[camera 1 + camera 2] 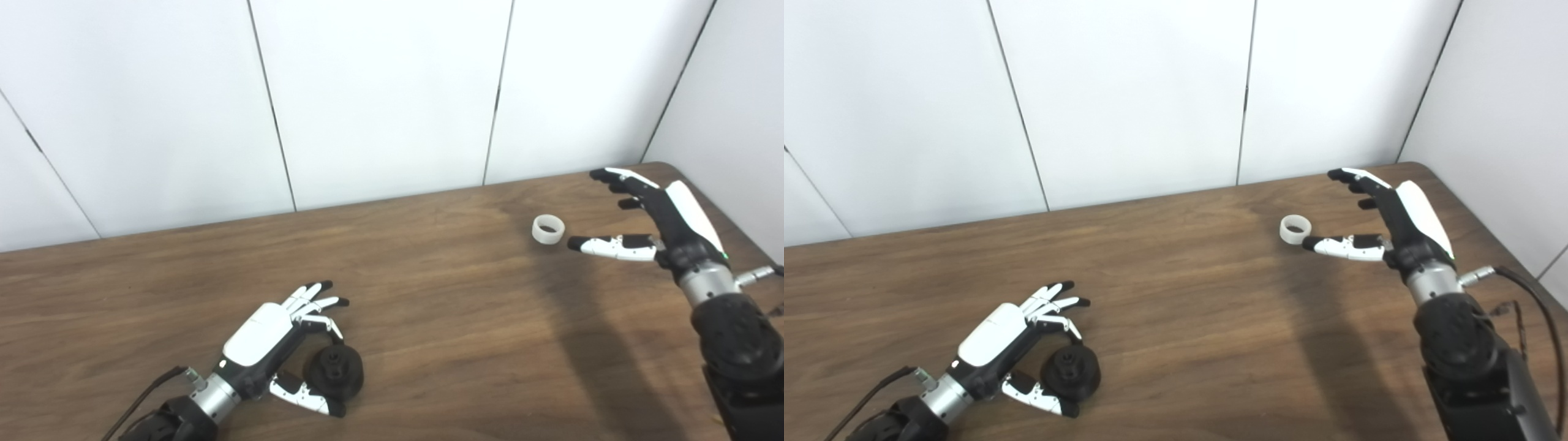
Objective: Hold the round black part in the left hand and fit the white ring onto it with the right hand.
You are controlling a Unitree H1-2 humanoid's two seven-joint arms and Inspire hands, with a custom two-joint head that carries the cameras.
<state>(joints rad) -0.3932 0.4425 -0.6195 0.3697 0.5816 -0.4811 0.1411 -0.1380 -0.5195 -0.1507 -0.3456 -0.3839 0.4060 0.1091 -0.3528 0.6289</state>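
The round black part (334,371) is sitting on the wooden counter (429,318), well apart from the white ring (547,229), which is lying flat far across the boards toward the back right corner. The left robot hand (278,343) is cupping around the black part: its thumb is lying along the near side and its fingers are arching over the far side, so the part is resting in the gap between them. Whether the fingers are pressing on it cannot be told from either eye view; the part is not lifted, and the robot hand looks spread rather than clamped. This placing seems meant to bracket the part so a closing squeeze would catch it by its rim.

The right robot hand (649,220) is hovering above and to the side of the white ring, on the side away from the black part, spread wide and holding nothing. Its thumb tip is still well above the ring and short of it while the fingers are stretched out above and behind, likely lining up a pinch across the ring. Neither pick-up appears done, so the fitting is probably a good way off.
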